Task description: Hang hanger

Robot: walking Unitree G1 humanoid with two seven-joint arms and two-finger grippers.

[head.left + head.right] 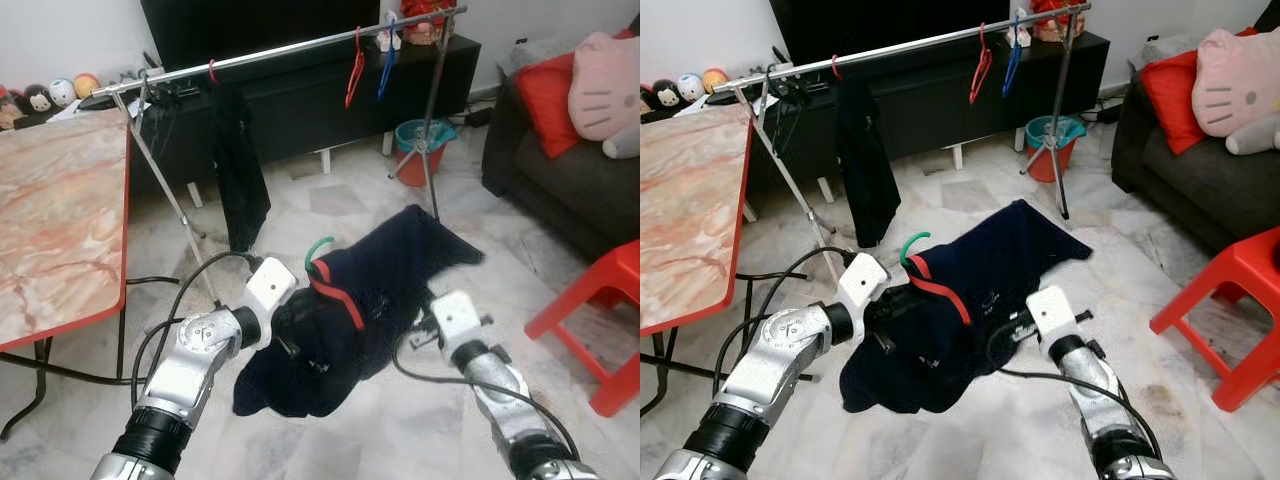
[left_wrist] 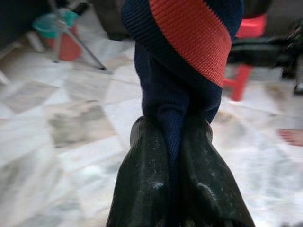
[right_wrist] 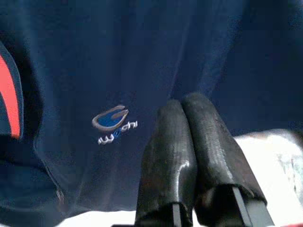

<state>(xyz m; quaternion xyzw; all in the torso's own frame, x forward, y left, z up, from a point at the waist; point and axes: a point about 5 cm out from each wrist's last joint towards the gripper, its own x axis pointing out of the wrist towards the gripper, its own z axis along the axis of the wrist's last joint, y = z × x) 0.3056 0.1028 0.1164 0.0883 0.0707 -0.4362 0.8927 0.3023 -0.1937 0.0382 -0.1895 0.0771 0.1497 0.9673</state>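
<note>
A navy shirt (image 1: 370, 290) with a red collar band (image 2: 194, 38) hangs on a green hanger; only the hanger's hook (image 1: 318, 246) shows above the collar. My left gripper (image 2: 173, 142) is shut on the navy fabric just below the collar and holds the shirt above the floor. My right gripper (image 3: 182, 106) is shut, its tips against the shirt's front near a small logo (image 3: 112, 120); no fabric shows between the fingers. The silver clothes rail (image 1: 300, 45) stands beyond the shirt.
On the rail hang a black garment (image 1: 240, 170), a red hanger (image 1: 354, 68) and a blue hanger (image 1: 387, 60). A marble-top table (image 1: 50, 220) is on my left. A red stool (image 1: 600, 310) and dark sofa (image 1: 560, 170) are on my right, a bucket (image 1: 420, 150) behind.
</note>
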